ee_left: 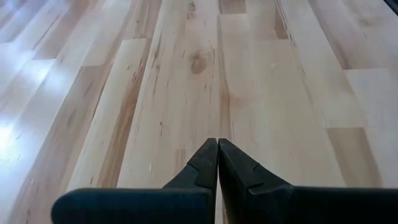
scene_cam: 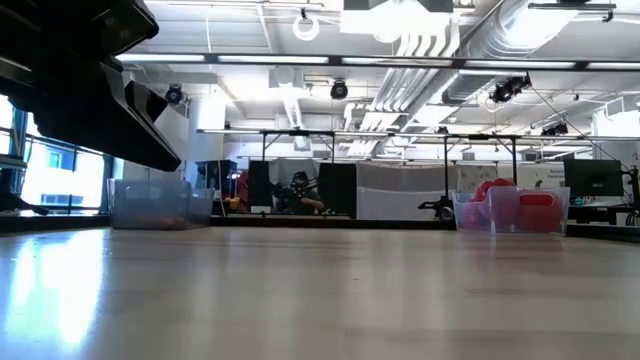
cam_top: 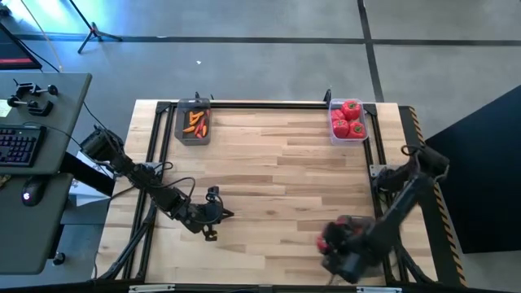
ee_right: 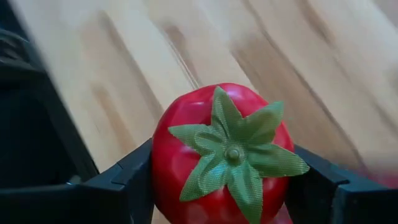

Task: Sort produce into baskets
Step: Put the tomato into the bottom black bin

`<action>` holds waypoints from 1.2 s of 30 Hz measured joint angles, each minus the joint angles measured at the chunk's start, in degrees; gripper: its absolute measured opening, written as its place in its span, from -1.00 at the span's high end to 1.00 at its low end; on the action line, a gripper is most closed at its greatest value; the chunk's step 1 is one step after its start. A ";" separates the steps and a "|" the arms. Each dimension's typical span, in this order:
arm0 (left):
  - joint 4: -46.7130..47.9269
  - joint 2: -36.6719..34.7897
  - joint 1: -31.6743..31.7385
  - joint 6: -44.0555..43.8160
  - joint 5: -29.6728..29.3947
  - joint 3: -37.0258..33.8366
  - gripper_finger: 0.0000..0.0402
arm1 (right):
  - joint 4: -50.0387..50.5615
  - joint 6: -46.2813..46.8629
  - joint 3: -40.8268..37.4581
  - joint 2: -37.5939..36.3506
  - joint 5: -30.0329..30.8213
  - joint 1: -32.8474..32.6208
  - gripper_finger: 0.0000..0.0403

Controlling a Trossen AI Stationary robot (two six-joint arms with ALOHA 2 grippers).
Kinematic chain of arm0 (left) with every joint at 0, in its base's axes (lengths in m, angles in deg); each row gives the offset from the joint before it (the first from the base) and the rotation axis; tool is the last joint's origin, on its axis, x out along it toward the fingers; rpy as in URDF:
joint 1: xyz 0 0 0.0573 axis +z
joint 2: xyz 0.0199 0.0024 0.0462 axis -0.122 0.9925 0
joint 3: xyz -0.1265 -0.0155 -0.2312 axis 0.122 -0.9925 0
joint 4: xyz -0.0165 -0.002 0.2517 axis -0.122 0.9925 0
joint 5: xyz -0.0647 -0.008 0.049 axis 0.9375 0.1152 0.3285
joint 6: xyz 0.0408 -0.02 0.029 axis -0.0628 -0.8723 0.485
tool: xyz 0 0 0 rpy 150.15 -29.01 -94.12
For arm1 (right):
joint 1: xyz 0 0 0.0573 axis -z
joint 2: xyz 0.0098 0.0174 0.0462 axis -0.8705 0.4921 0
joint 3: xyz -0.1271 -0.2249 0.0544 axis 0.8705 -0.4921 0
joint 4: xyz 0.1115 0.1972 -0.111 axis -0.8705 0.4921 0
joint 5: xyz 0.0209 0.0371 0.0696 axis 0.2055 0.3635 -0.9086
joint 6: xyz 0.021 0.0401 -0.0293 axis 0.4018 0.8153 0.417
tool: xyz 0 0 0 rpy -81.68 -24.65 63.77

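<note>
My right gripper is near the table's front edge at the right, shut on a glossy red tomato with a green top. My left gripper hangs shut over bare wood at the near left, holding nothing; the left wrist view shows its fingertips together. At the far left stands a clear basket with orange carrot pieces. At the far right a second basket holds red tomatoes. Both baskets also show in the low view. My right gripper pinches the tomato between its two fingers, one on each of two opposite sides. The fingers come from above, slanting down. The tomato's green top faces up toward the wrist. It is lifted clear of the table.
A black frame runs along the table's far edge and down its sides. A wide stretch of bare wooden tabletop lies between the two arms and the baskets. A desk with a keyboard stands beyond the table's left edge.
</note>
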 joint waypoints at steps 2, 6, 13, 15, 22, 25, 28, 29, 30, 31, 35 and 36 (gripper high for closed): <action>0.00 0.00 0.00 0.00 0.00 0.00 1.00 | 5.06 8.66 0.00 -0.03 -1.68 -3.50 -0.23; 0.00 0.00 0.00 0.00 0.00 0.00 1.00 | 11.21 21.56 0.00 -0.20 -4.97 -8.86 -0.23; -0.02 0.00 0.00 -0.43 0.00 0.00 1.00 | 11.45 26.92 -0.02 -0.24 -4.46 -13.01 -0.23; -0.02 0.00 0.00 -0.48 0.00 0.00 1.00 | 11.33 26.90 0.20 -0.22 -4.17 -13.04 -0.23; 0.11 0.00 0.00 -0.52 0.04 0.00 1.00 | 20.63 26.94 8.46 -0.18 -3.82 -13.09 -0.23; 0.15 0.00 0.00 -0.54 0.02 0.00 1.00 | 26.69 28.61 10.27 -0.20 -7.58 -13.03 -0.22; 0.19 0.00 -0.02 -0.55 0.03 0.00 1.00 | 27.80 29.60 8.60 -0.19 -13.28 -12.94 -0.22; 0.19 0.00 -0.07 -0.52 0.03 0.00 1.00 | 26.53 29.60 7.81 -0.18 -14.60 -12.94 -0.22; 0.26 0.00 -0.07 -0.53 0.02 0.00 1.00 | 25.05 29.58 7.01 -0.18 -15.30 -12.94 -0.22; 0.32 0.00 -0.07 -0.52 0.04 0.00 1.00 | 23.61 29.67 6.14 -0.18 -15.78 -12.94 -0.22; 0.50 0.00 -0.07 -0.52 0.02 0.00 1.00 | 19.86 31.15 3.15 -0.18 -17.92 -12.91 -0.22; 0.48 0.00 -0.07 -0.56 0.02 0.00 1.00 | 19.71 31.20 2.55 -0.17 -18.61 -12.91 -0.22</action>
